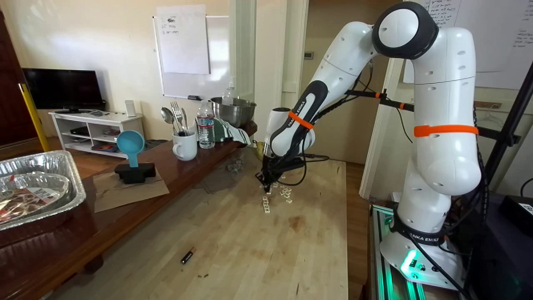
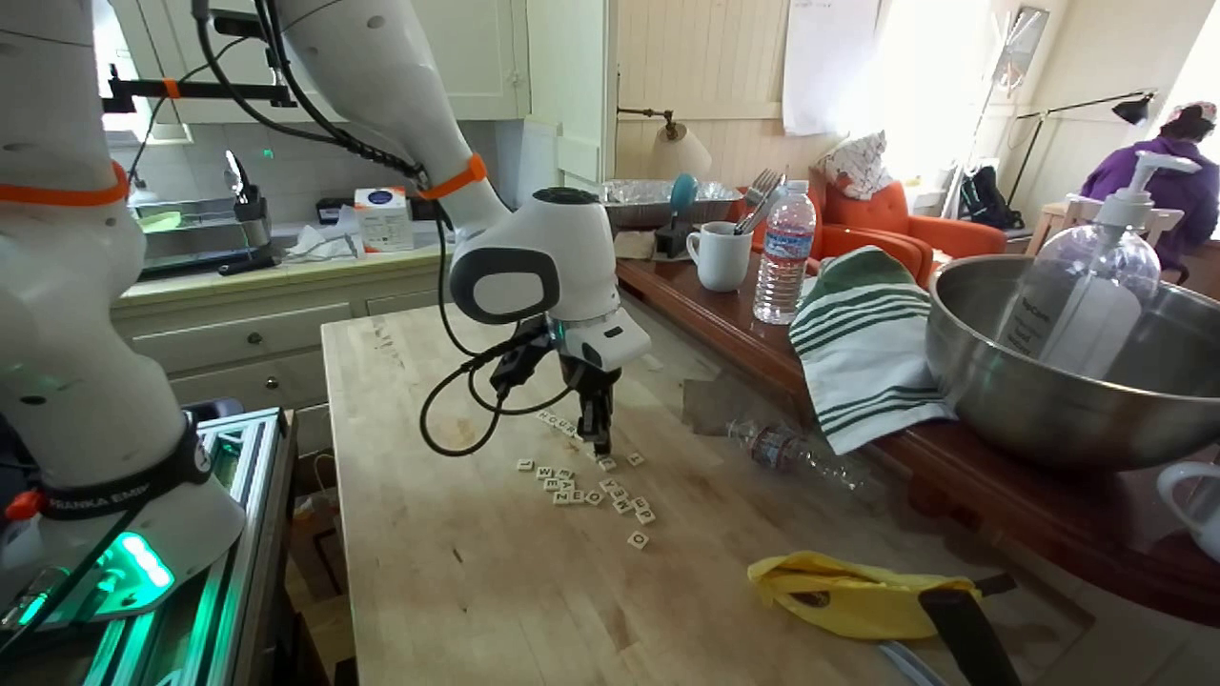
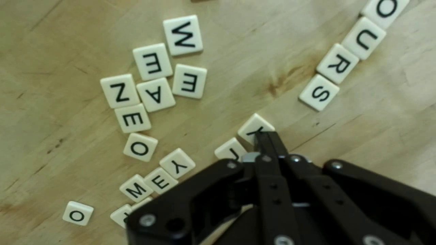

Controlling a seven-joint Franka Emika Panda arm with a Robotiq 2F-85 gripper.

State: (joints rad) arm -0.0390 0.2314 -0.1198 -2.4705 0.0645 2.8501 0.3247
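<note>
My gripper [image 3: 266, 134] is shut, its fingertips pressed together with nothing seen between them. They cover part of a white letter tile marked Y [image 3: 252, 125] in the wrist view; whether they touch it I cannot tell. Beside it lies a J tile [image 3: 229, 149], partly hidden by the gripper. Up and to the right, a slanting row ends in an S tile [image 3: 319, 92], below an R tile [image 3: 338, 63]. Several tiles cluster at left, among them a W tile [image 3: 183, 35]. A lone O tile [image 3: 78, 213] lies lower left. Both exterior views show the gripper [image 2: 599, 448] low over the tabletop.
Along the wooden table [image 1: 233, 250] runs a raised dark ledge [image 1: 179, 171] with a mug [image 1: 185, 146], a water bottle [image 1: 205, 125] and a steel bowl [image 2: 1001, 400]. A battery [image 1: 188, 255], a clear bottle [image 2: 801, 453] and a yellow pouch [image 2: 848, 595] lie on the table.
</note>
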